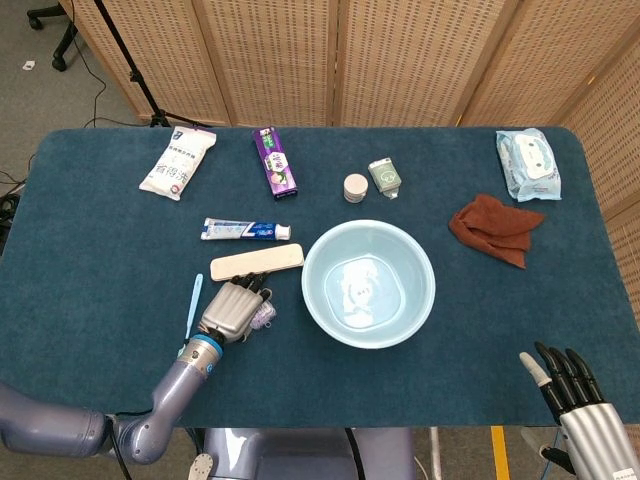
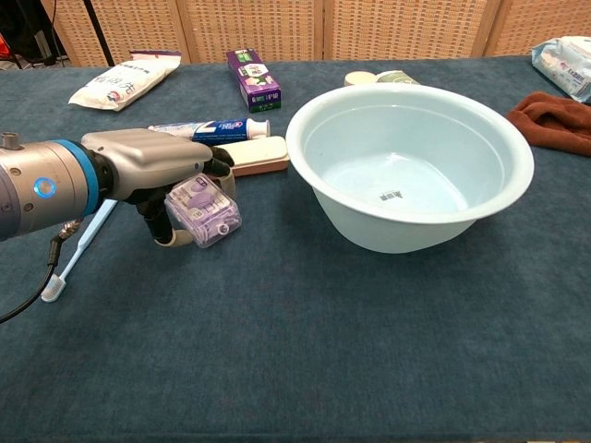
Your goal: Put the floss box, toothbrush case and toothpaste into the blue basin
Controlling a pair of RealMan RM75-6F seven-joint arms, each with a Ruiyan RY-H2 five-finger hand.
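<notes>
left hand [image 2: 157, 171] gripped floss box [image 2: 203, 209], tilted | toothbrush case [image 1: 256, 262] and toothbrush [image 1: 192, 305] beside it | blue basin [image 1: 320, 298] right | right hand [image 1: 572, 392] spread at front edge

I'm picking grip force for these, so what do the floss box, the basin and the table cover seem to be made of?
Floss box: looks like clear, purple-tinted hard plastic; its contents show through and its edges glint.
Blue basin: probably smooth, glossy moulded plastic, with soft highlights along the rim.
Table cover: seemingly matte, short-pile dark blue fabric, like felt or carpet; fuzzy and without shine.

head view high above, looking down on whole table [image 1: 100, 260], chest view low and near, both share basin [image 1: 368, 284]
</notes>
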